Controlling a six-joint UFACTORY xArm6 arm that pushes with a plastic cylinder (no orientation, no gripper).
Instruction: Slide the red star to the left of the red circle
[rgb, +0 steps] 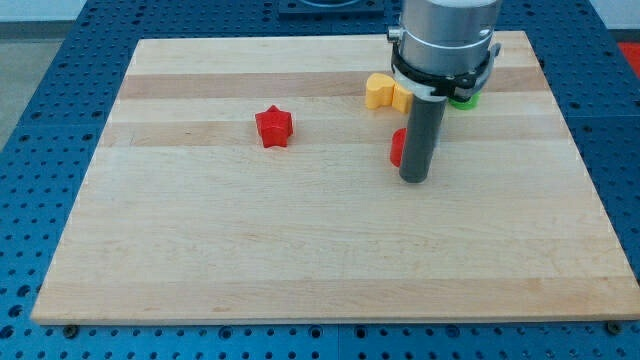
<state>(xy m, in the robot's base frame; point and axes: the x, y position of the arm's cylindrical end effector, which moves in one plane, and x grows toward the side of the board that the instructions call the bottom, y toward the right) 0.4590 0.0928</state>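
Observation:
The red star (273, 128) lies on the wooden board (300, 250), left of centre in the upper half. The red circle (397, 147) lies to the star's right, mostly hidden behind my rod; only its left edge shows. My tip (414, 179) rests on the board just below and to the right of the red circle, touching or nearly touching it. The star is well apart from my tip, about a fifth of the view's width to its left.
A yellow block (384, 92) lies above the red circle near the board's top. A green block (463, 98) peeks out to the right of the rod, mostly hidden by the arm's grey body (445, 35). Blue perforated table surrounds the board.

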